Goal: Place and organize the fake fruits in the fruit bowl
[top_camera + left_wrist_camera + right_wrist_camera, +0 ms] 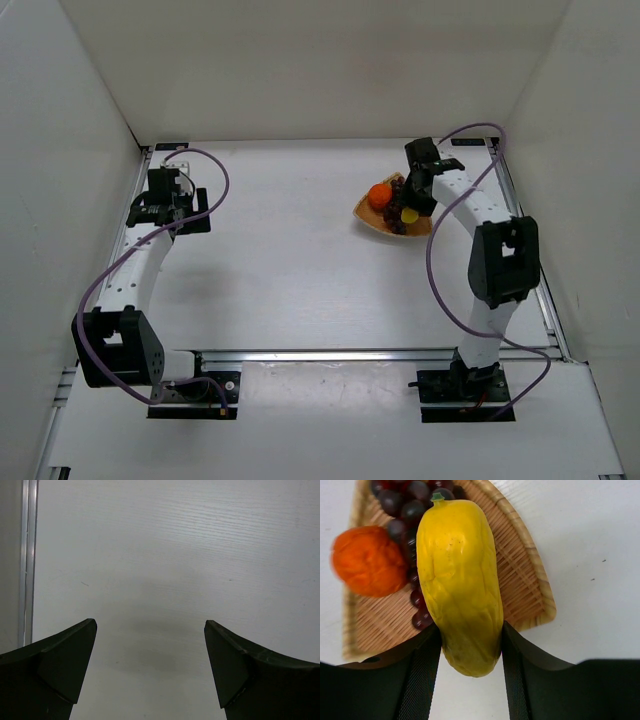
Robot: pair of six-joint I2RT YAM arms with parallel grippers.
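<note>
Our right gripper (pixel 471 630) clamps the yellow fruit (pixel 460 575) by its blunt end, stem ahead over the fruit bowl (pixel 530 575), presumably to settle it beside the orange ball (pixel 367 560) and grape bunch (pixel 402 510) front-left. Our left gripper (pixel 150 630) gapes wide, empty.

I get top view from high rear, looking down; wrist views hug table (pixel 150 555); right shares fruit bowl (pixel 525 575) with top.

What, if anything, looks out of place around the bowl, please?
Nothing is spilled or damaged. Only the yellow fruit stands out: clamped between the right fingers, it overlaps the grapes and its near end juts past the bowl rim.
</note>
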